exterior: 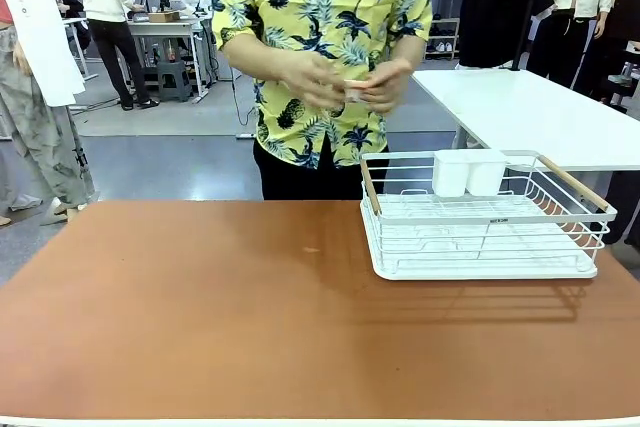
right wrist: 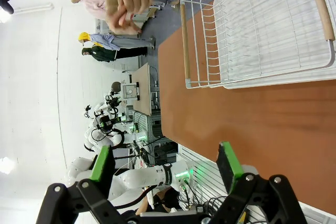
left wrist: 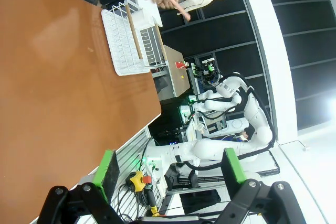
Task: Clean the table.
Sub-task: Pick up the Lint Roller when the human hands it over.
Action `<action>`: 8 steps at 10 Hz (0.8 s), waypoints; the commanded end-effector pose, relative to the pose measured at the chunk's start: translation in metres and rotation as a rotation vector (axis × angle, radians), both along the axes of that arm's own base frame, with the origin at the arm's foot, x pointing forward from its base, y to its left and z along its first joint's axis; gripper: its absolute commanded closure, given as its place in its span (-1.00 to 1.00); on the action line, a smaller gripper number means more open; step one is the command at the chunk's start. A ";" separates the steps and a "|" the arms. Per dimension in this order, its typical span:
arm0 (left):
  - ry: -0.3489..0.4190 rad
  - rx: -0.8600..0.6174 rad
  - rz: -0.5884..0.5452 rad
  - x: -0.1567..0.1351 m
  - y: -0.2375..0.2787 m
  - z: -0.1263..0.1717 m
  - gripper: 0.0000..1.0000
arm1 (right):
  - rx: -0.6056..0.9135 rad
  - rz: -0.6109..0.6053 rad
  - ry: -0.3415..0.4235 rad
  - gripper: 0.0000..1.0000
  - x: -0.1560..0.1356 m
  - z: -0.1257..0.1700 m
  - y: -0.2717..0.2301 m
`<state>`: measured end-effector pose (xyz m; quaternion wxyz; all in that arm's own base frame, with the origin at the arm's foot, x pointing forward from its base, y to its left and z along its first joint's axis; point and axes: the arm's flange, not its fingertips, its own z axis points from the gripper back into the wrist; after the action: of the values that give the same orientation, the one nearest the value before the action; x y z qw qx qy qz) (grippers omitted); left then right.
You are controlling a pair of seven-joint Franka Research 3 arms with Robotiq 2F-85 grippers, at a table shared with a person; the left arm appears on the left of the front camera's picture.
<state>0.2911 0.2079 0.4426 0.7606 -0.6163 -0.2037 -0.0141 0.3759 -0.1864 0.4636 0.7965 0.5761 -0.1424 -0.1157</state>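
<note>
Resting on the table (exterior: 200, 327), a white rack (exterior: 480, 269) holds a white caddy (exterior: 468, 173).

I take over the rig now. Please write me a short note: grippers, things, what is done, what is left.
Left gripper: open, empty.
Right gripper: open, empty.
White dish rack stands on the table, robot's right side.
Person's hands, at the far side, hold something small; I cannot tell what.
A small speck lies near the table's middle.
Done: nothing visible. Left: the cleaning.
</note>
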 end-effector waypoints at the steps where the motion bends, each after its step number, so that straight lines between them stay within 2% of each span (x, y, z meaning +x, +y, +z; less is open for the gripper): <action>1: -0.004 -0.001 0.000 -0.003 0.001 0.003 -1.00 | -0.005 -0.002 0.000 -1.00 0.000 0.002 0.001; 8: -0.004 -0.001 0.000 -0.003 0.001 0.003 -1.00 | -0.005 -0.002 0.000 -1.00 0.000 0.002 0.001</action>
<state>0.2911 0.2079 0.4426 0.7606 -0.6163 -0.2037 -0.0141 0.3759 -0.1864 0.4636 0.7966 0.5761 -0.1424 -0.1157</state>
